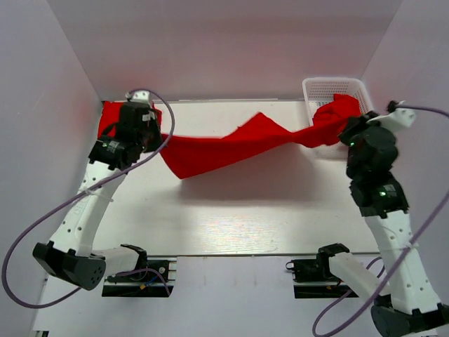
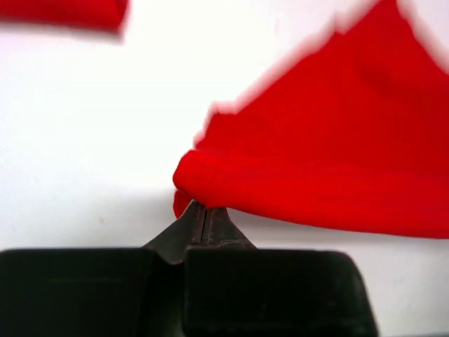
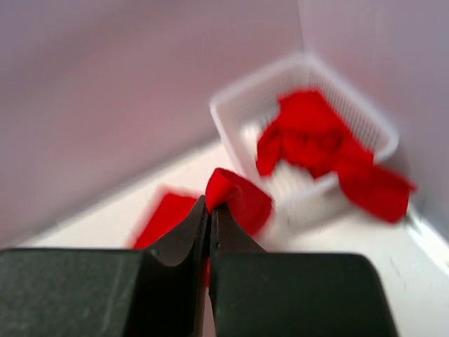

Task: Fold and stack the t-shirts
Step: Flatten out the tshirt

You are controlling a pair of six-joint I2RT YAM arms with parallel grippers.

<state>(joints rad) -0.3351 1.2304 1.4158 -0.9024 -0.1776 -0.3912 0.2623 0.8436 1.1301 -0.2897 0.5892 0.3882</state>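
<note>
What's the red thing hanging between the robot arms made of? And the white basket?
The red t-shirt looks like soft, matte cloth: it sags, twists and folds where it hangs. The white basket is probably hard, smooth plastic: its walls are a stiff lattice of little holes.

We see a white table (image 1: 245,210) boxed in by three pale walls: a back wall (image 1: 224,42), a left wall (image 1: 35,105) and a right wall (image 1: 421,63). A white lattice basket (image 1: 328,86) stands upright in the table's far right corner, against the back wall and near the right one. From the right wrist we see it blurred, where those two walls meet.
</note>
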